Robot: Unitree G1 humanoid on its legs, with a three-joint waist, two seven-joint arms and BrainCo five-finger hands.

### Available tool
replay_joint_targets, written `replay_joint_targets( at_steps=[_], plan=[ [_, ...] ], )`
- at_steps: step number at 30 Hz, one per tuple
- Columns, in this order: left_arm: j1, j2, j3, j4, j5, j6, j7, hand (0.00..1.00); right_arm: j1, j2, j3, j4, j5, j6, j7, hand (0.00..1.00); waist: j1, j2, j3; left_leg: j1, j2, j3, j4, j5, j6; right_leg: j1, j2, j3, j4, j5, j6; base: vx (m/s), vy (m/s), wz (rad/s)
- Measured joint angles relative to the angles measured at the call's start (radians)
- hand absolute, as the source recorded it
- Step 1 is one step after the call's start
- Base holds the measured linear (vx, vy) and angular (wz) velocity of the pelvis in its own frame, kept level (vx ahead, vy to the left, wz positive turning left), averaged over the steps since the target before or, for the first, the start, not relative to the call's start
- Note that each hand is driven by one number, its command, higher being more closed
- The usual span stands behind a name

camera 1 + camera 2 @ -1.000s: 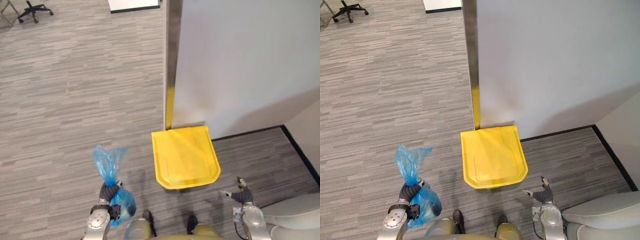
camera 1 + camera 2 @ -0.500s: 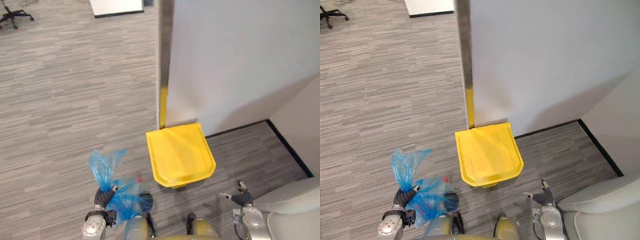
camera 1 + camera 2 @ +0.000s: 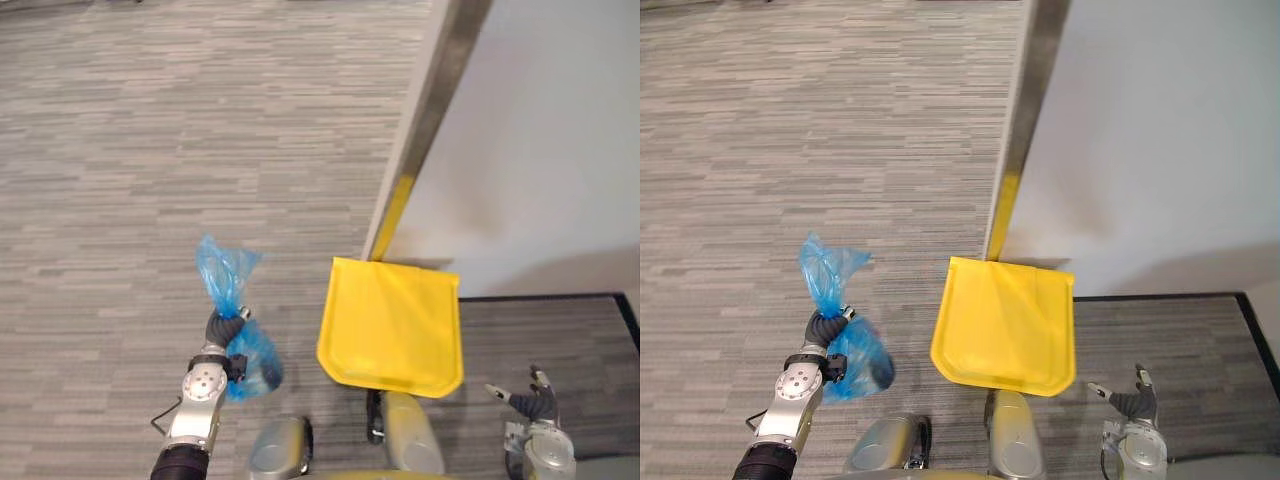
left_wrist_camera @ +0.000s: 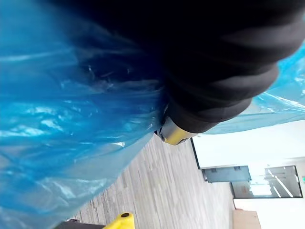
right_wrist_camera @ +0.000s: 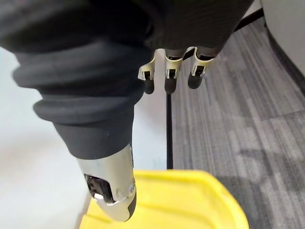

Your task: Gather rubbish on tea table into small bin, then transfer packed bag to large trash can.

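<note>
A blue plastic rubbish bag [image 3: 236, 350] hangs low at the left, its twisted neck gripped by my left hand [image 3: 222, 328]; the loose top flares above the fist and the full part sags below. In the left wrist view the blue bag [image 4: 62, 124] wraps tightly against the hand's dark cover. A large yellow trash can [image 3: 393, 325] with its lid down stands against the white wall corner, to the right of the bag. My right hand [image 3: 527, 399] hovers low at the right with fingers [image 5: 170, 76] relaxed and holding nothing, the yellow trash can [image 5: 181, 200] just past it.
A white partition wall [image 3: 540, 150] with a metal edge strip [image 3: 435, 90] rises behind the can. Grey striped carpet [image 3: 150, 150] spreads to the left. A black skirting line [image 3: 540, 297] runs along the wall's foot at the right.
The camera has swung, so the wall and can now sit further right and tilted. The bag has swung back in under my left hand and hangs closer to it.
</note>
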Motion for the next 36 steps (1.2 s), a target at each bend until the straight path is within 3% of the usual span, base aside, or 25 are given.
replay_joint_targets(
  at_steps=[5,12,16,20,23,24,25,26,28,29,30,31,32,33,35,36],
  plan=[
    [0.043,-0.028,-0.006,-0.005,0.0,0.0,-0.011,1.0,-0.032,0.041,0.056,-0.001,0.007,-0.001,0.004,0.0,0.001,0.005,-0.025,-0.034,0.041,-0.017,0.02,-0.002,-0.019,0.02,0.034,-0.042,-0.035,0.003,-0.03,0.06,-0.085,0.18],
    [0.106,-0.029,-0.001,-0.01,-0.001,0.001,-0.016,1.0,-0.029,0.042,0.085,-0.002,0.033,-0.002,0.001,0.0,0.004,0.003,-0.081,-0.056,0.049,-0.006,0.02,0.004,-0.029,0.002,0.037,-0.049,-0.034,0.017,-0.045,-0.03,-0.013,0.03],
    [0.128,-0.028,0.013,-0.01,-0.001,0.005,-0.013,1.0,-0.003,0.042,0.085,-0.006,0.033,-0.002,-0.001,0.0,0.023,-0.001,-0.085,-0.052,0.051,-0.003,0.037,0.014,-0.043,0.013,0.035,-0.053,-0.028,0.031,-0.051,-0.1,-0.012,0.04],
    [0.159,-0.026,0.028,-0.013,-0.001,0.005,0.003,1.0,0.009,0.042,0.088,-0.042,0.027,-0.003,-0.001,0.0,0.027,-0.012,-0.084,-0.039,0.052,0.037,0.062,0.015,-0.044,0.011,0.023,-0.034,0.009,0.032,-0.05,-0.17,-0.001,-0.07],
    [0.167,-0.023,0.036,-0.015,-0.001,0.006,0.005,1.0,0.034,0.042,0.089,-0.042,0.025,-0.003,0.0,0.0,0.027,-0.035,-0.08,-0.044,0.057,0.064,0.062,0.013,-0.039,0.01,0.013,-0.027,0.003,0.038,-0.013,-0.23,-0.032,0.05],
    [0.173,-0.026,0.043,-0.02,-0.001,0.006,0.004,1.0,0.052,0.047,0.093,-0.042,0.025,-0.002,0.001,0.0,0.03,-0.018,-0.089,-0.057,0.088,0.081,0.016,0.072,-0.032,0.005,0.028,-0.02,-0.021,0.056,0.02,-0.27,-0.068,0.03],
    [0.184,-0.032,0.055,-0.035,-0.002,0.005,0.006,1.0,0.059,0.052,0.115,-0.042,0.025,-0.002,0.001,0.0,0.033,-0.05,-0.097,-0.063,0.084,0.094,-0.015,0.103,-0.03,-0.031,0.024,0.029,0.092,0.038,0.008,-0.3,-0.117,0.06],
    [0.184,-0.038,0.076,-0.036,-0.002,0.007,0.005,1.0,0.064,0.057,0.123,-0.037,0.025,-0.002,0.004,0.0,0.03,-0.065,-0.101,-0.07,0.088,0.096,-0.032,0.127,-0.034,-0.038,0.013,0.052,0.268,0.0,-0.018,-0.23,-0.14,0.02],
    [0.197,-0.06,0.086,-0.046,-0.008,0.015,0.006,1.0,0.06,0.057,0.124,-0.037,0.024,-0.007,0.004,0.0,0.056,-0.073,-0.114,-0.072,0.108,0.109,-0.06,0.156,-0.053,0.026,-0.028,0.062,0.434,-0.048,-0.001,-0.15,-0.169,-0.2],
    [0.204,-0.066,0.09,-0.053,-0.01,0.015,0.006,1.0,0.058,0.057,0.126,-0.036,0.024,-0.008,0.004,0.0,0.061,-0.077,-0.119,-0.075,0.111,0.115,-0.066,0.164,-0.059,0.049,-0.046,0.065,0.446,-0.047,0.0,-0.09,-0.194,-0.42],
    [0.217,-0.075,0.097,-0.06,-0.011,0.015,0.007,1.0,0.053,0.055,0.127,-0.034,0.024,-0.014,0.004,0.0,0.076,-0.091,-0.139,-0.092,0.115,0.132,-0.072,0.186,-0.082,0.103,-0.095,0.078,0.408,-0.033,0.017,-0.09,-0.231,-0.53],
    [0.215,-0.095,0.11,-0.053,-0.011,0.023,0.013,1.0,0.026,0.038,0.127,-0.026,0.023,-0.012,0.003,0.0,0.09,-0.084,-0.151,-0.116,0.141,0.145,-0.091,0.217,-0.11,0.116,-0.067,0.045,0.314,-0.084,0.043,-0.14,-0.251,-0.57],
    [0.229,-0.117,0.109,-0.048,-0.011,0.026,0.013,1.0,0.004,0.032,0.128,-0.023,0.022,-0.012,-0.001,0.0,0.095,-0.067,-0.165,-0.126,0.157,0.148,-0.148,0.265,-0.095,0.121,-0.031,0.045,0.211,-0.1,0.05,-0.13,-0.189,-0.46],
    [0.234,-0.124,0.108,-0.049,-0.012,0.025,0.014,1.0,0.002,0.03,0.129,-0.023,0.022,-0.016,-0.002,0.0,0.1,-0.057,-0.177,-0.127,0.156,0.158,-0.181,0.294,-0.087,0.129,-0.022,0.053,0.153,-0.112,0.044,-0.1,-0.156,-0.29],
    [0.222,-0.13,0.106,-0.047,-0.041,0.021,0.024,1.0,-0.042,-0.015,0.148,0.027,0.022,-0.027,-0.004,0.0,0.1,-0.051,-0.185,-0.184,0.166,0.187,-0.286,0.428,-0.096,0.121,0.002,0.055,-0.022,-0.159,0.019,-0.1,-0.197,-0.2],
    [0.215,-0.131,0.105,-0.044,-0.048,0.021,0.025,1.0,-0.057,-0.025,0.149,0.046,0.022,-0.027,-0.004,0.0,0.097,-0.041,-0.179,-0.191,0.172,0.183,-0.304,0.448,-0.103,0.115,0.011,0.048,-0.037,-0.16,0.016,-0.17,-0.213,0.17]
  ],
)
